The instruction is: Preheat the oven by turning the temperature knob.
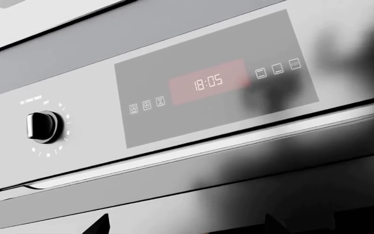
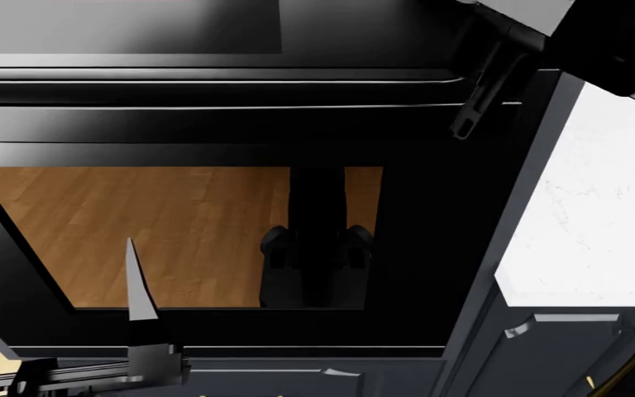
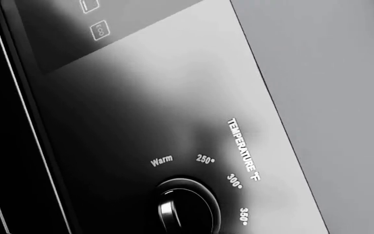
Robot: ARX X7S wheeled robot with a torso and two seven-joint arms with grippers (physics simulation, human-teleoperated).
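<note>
1. Setting: a kitchen wall unit filled the head view, with a white marbled countertop (image 2: 599, 207) to the right and wood flooring reflected in the large glossy black built-in oven (image 2: 185, 240) w/ rectangular glass window.
2. Target: the black round temperature knob (image 3: 185, 209) sat on the grey control panel (image 3: 141, 97), ringed by "Warm", 250, 300, 350 marks under a TEMPERATURE °F label. A second black timer knob (image 1: 44, 126) sat at the opposite end, past the red 18:05 clock display (image 1: 208, 82); not the one req'd.
3. Right gripper (image 2: 475, 103): raised near the panel's upper right; one dark finger showed, so whether it was spread or closed could not be told. No contact w/ the knob seen.
4. Left gripper (image 2: 53, 289): low in front of the window, fingers parted, holding nothing.
5. Technique (judgement): centre the right fingers on the knob axis, close squarely on its rim, then rotate approx. toward 350 w/o pushing sideways; slipping off the smooth rim was the main risk.
</note>
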